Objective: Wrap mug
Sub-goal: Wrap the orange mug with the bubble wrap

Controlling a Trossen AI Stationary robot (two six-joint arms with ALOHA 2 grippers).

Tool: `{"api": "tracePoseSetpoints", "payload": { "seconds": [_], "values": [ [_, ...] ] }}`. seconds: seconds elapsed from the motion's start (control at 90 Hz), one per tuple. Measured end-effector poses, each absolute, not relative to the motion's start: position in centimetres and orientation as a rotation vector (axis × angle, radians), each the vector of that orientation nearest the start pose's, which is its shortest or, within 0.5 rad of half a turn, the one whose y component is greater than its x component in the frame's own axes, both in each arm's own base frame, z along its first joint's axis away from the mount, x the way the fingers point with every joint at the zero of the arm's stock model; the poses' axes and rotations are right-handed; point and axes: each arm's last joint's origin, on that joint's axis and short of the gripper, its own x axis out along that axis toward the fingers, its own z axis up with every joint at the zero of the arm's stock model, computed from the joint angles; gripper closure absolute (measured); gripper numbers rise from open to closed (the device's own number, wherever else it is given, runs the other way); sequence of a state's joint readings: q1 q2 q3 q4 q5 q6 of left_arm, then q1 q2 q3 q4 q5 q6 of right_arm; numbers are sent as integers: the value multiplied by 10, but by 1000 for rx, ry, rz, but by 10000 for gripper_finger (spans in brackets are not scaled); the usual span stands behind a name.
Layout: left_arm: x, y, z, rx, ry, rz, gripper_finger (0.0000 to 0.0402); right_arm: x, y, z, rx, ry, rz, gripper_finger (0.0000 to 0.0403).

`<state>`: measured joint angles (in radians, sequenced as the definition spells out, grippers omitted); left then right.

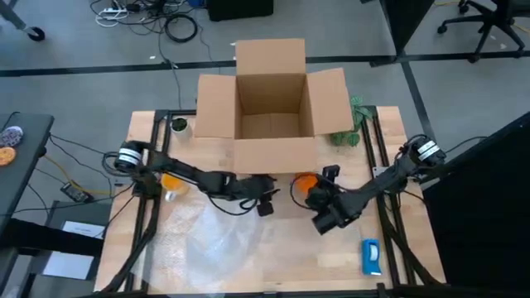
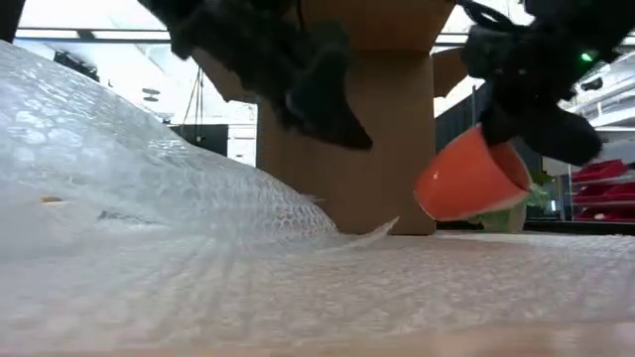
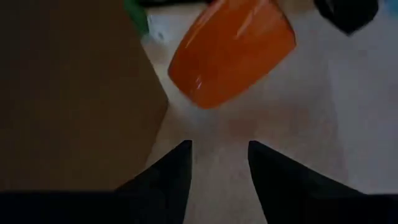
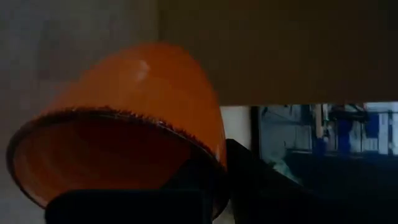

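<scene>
Gripping the orange mug by its rim, the right gripper carries it tilted and clear of the surface, just in front of the open cardboard box. Low view: mug hangs in the air, mouth turned up and toward the right arm, its rounded bottom pointing toward the box wall; a gap shows between mug and the bubble wrap beneath. Right wrist view: one dark finger sits inside the mug's mouth, with a second dark part outside the wall, so the jaws are clamped on the rim.

Left gripper is near the middle of the table, in front of the box's front flap, close to the mug but not touching it. Left wrist view: its two dark fingers stand apart with bare surface between them, nothing held; the mug lies ahead of the tips, box wall alongside.

Bubble wrap sheet is spread over the near half of the wooden table, bunched up higher on the left arm's side in the low view.

Other items: flat blue-and-white object near the front edge on the right arm's side; green item beside the box's right flap; a small orange-and-clear object under the left arm, cannot tell what it is.
</scene>
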<state>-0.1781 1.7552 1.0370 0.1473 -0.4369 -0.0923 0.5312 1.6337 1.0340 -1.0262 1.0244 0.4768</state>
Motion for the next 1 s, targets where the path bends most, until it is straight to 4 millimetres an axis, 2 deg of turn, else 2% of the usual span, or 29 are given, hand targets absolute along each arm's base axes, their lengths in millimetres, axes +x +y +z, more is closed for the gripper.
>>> {"api": "tracePoseSetpoints", "payload": {
  "seconds": [0.167,0.289,0.422,0.656,1.0],
  "values": [
    [372,-60,182,41,537,276,259,242,140,197,-609,910,-543,403],
    [379,-68,173,-19,482,267,259,241,149,195,-538,849,-538,403],
    [383,-77,176,-90,404,250,259,237,148,190,-511,813,-581,403],
    [387,-87,185,-132,277,214,259,233,142,168,-456,802,-576,403],
    [393,-90,170,-182,262,171,259,237,146,163,-375,783,-524,382]
  ]
}}
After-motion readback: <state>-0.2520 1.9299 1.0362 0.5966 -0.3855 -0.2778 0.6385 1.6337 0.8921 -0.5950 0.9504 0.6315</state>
